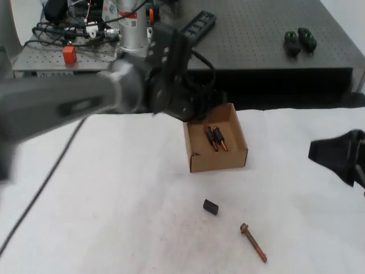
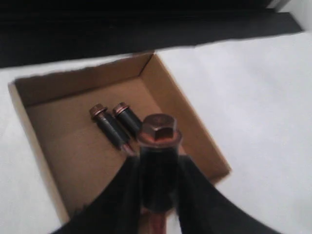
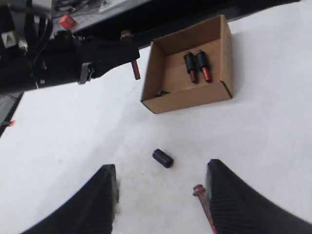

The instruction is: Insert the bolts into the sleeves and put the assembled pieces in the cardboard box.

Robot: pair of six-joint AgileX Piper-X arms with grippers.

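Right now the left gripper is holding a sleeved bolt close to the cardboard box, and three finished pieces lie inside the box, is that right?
Not quite. Two finished pieces lie inside the cardboard box, not three; the left wrist view shows them side by side. The left gripper does hold a sleeved bolt close to the box.

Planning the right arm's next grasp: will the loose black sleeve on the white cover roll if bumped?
Probably rolls: the sleeve looks like a short cylinder lying on its side. Much shorter than the bolt, so likely light; a bump may shove it away. The white cover looks matte, which may slow it.
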